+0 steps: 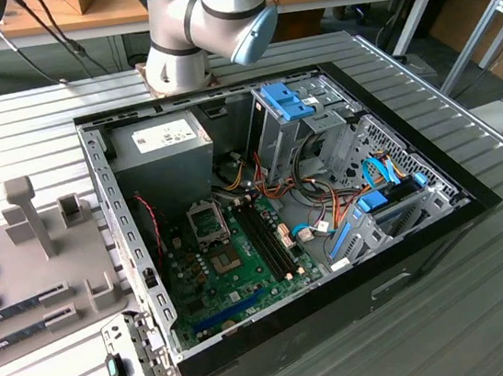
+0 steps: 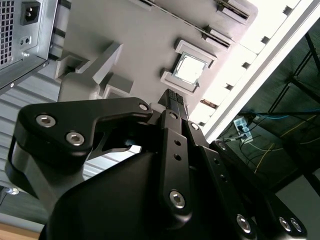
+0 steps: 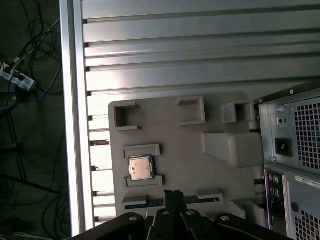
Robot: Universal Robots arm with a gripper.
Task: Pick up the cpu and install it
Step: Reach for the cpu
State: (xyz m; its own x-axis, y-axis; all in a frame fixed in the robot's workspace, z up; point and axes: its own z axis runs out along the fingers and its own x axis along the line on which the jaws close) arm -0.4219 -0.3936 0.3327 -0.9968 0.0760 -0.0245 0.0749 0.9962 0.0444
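Evidently the fingers point(image 2: 173, 101) sit pressed together, empty, near the cpu point(image 2: 190, 68) and not touching.

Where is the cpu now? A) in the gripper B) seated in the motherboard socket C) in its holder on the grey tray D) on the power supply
C: the cpu lies between raised brackets on the grey tray, apart from the gripper.

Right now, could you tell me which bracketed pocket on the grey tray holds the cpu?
The pocket nearest the end effector: the silvery cpu lies in it.
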